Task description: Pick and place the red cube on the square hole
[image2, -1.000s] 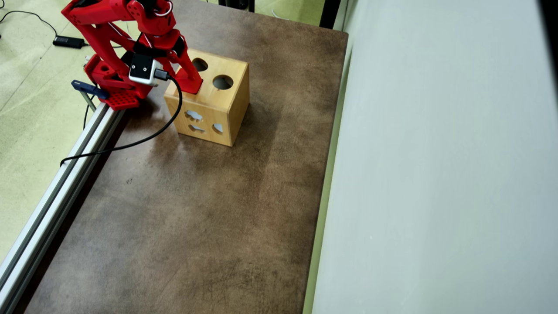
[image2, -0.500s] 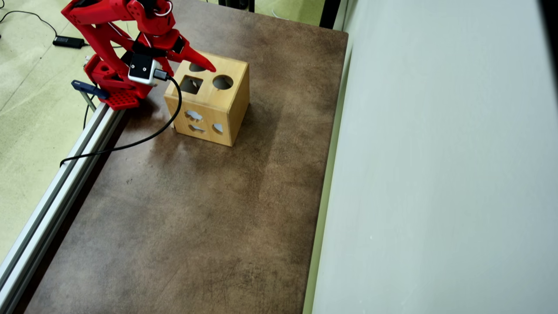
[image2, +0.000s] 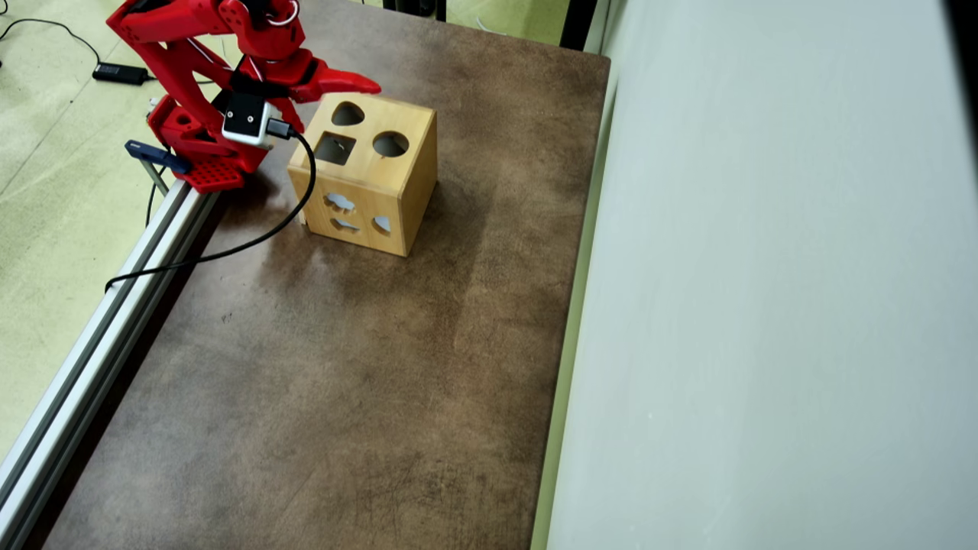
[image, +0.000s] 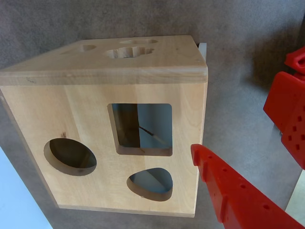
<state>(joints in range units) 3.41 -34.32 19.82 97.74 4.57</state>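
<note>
The red cube shows in neither view. The light wooden box (image2: 368, 169) stands on the brown table close to the arm's base. Its top face holds the square hole (image2: 335, 147), a round hole (image2: 390, 143) and a teardrop hole (image2: 348, 113). In the wrist view the square hole (image: 141, 129) is mostly grey inside, and no cube can be made out through it. My red gripper (image2: 344, 90) hovers above the box's far edge, one finger pointing right. In the wrist view the gripper (image: 233, 126) is open beside the box (image: 86, 109) with nothing between its fingers.
An aluminium rail (image2: 99, 336) runs along the table's left edge. A black cable (image2: 252, 244) loops from the wrist camera past the box's left side. A pale wall panel (image2: 764, 305) borders the table on the right. The brown table (image2: 344, 382) stretches out in front of the box.
The gripper rose off the box's top, where it covered the square hole, and swung toward the far edge. The square hole is now uncovered.
</note>
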